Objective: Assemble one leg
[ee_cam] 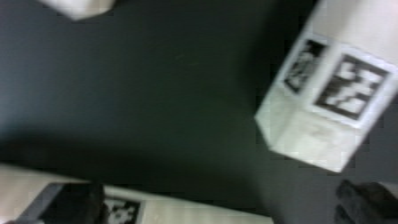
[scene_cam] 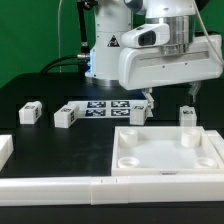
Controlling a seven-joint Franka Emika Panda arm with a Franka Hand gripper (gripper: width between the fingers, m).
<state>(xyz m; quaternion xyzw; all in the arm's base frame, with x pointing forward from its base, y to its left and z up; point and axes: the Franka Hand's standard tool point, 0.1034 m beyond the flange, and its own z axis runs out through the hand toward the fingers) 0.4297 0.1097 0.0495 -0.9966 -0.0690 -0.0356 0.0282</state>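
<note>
One arm [scene_cam: 165, 55] bends low — jaws spread wide above the table [scene_cam: 60, 145].

Exterior view low, facing arm [scene_cam: 165, 50] across table [scene_cam: 50, 92], wrist view close overhead, marker board [scene_cam: 105, 107] shared

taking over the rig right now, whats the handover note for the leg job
Claw: open, empty, hanging above the table beyond the white panel.
Legs: all four loose on the table: far-left leg, second leg, third leg and right leg, the last two by the panel's far edge.
Done: no leg seated in a socket.
Left: grasp one leg, seat it in a corner socket.
</note>
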